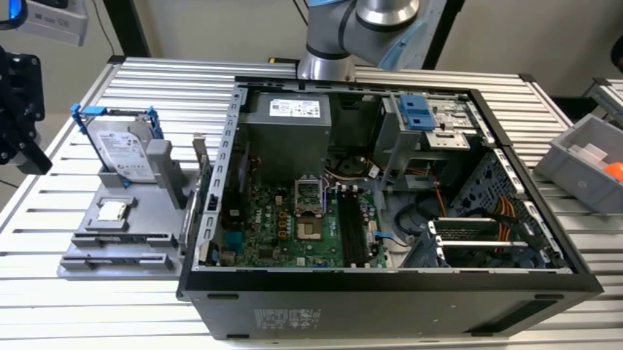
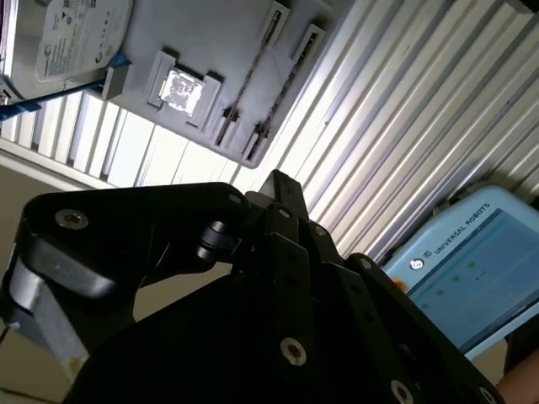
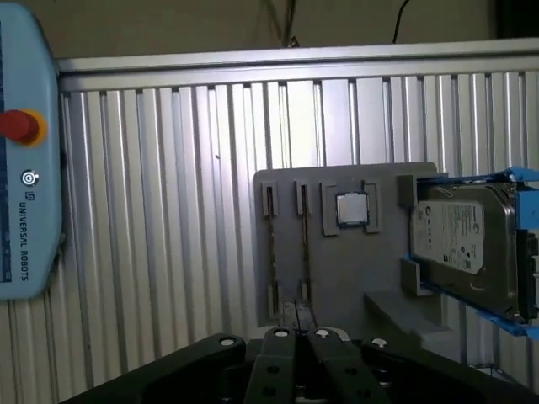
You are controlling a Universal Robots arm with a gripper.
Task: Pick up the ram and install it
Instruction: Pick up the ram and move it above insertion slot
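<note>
The ram shows as two thin dark sticks (image 3: 272, 252) standing on edge, side by side, in the slots of a grey holder (image 3: 354, 261); the second wrist view shows them (image 2: 268, 63) too. That holder (image 1: 136, 219) sits on the slatted table at the exterior view's left, beside the open computer case (image 1: 389, 284). My gripper (image 3: 299, 335) hangs well above the holder with its fingertips (image 3: 280, 338) pressed together and nothing between them. In the exterior view the gripper (image 1: 29, 157) is at the far left edge. The motherboard's long memory slots (image 1: 351, 226) lie inside the case.
The holder also carries a silver hard drive in a blue frame (image 3: 459, 240) and a small square processor chip (image 3: 352, 209). A blue-and-white teach pendant (image 3: 29, 168) lies on the table near the holder. A grey bin (image 1: 584, 164) stands at the exterior view's right.
</note>
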